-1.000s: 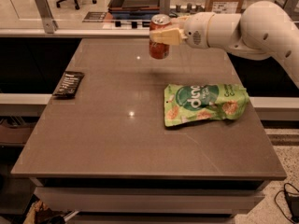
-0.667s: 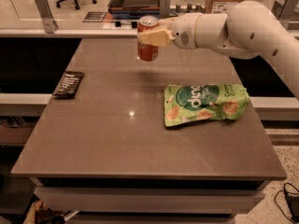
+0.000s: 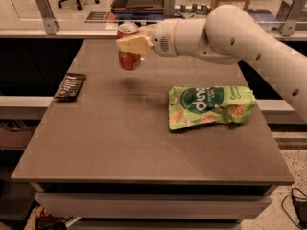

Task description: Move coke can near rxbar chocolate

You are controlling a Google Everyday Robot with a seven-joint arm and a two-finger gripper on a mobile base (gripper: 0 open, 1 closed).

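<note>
The coke can (image 3: pixel 129 57) is a red-orange can with a silver top, held upright in the air above the far middle of the table. My gripper (image 3: pixel 131 45) is shut on it, with a cream finger (image 3: pixel 135 44) across its upper front. The white arm reaches in from the right. The rxbar chocolate (image 3: pixel 70 86) is a flat black bar with white lettering, lying at the table's left edge, to the left of and nearer than the can.
A green snack bag (image 3: pixel 210 105) lies flat on the right half of the brown table (image 3: pixel 120 143). Behind the table stand a counter with metal posts and a dark tray; an office chair is farther back.
The gripper has carried the can leftward across the far side of the table, closer to the black bar. The bar and the green bag have not moved.
</note>
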